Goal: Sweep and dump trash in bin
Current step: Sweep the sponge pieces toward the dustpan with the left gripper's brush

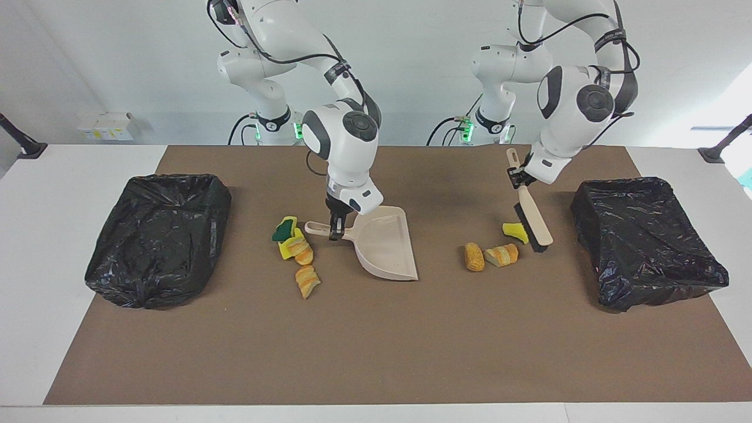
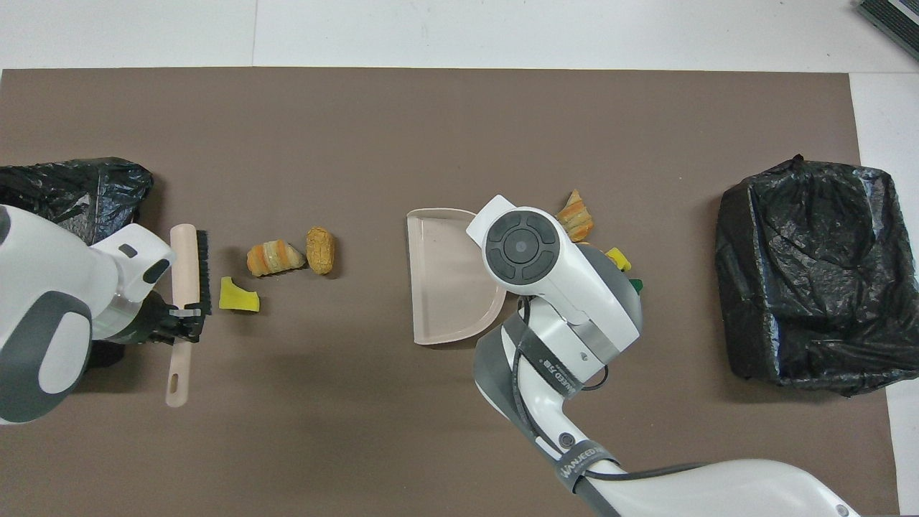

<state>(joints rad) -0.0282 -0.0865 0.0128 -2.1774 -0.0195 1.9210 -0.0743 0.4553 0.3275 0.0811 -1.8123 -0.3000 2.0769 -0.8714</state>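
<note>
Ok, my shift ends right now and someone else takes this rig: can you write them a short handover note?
Left gripper: shut on the brush, held in the air above the mat beside the yellow sponge wedge.
Right gripper: shut on the dustpan handle; the pan is empty.
Trash: the wedge and two bread chunks lie between brush and pan. A green-backed sponge, a second yellow sponge under the bread and two more bread chunks lie beside the pan's handle, toward the right arm's bin.
Done: both tools picked up.
Left: sweep both piles into the pan, dump in a bin.
</note>
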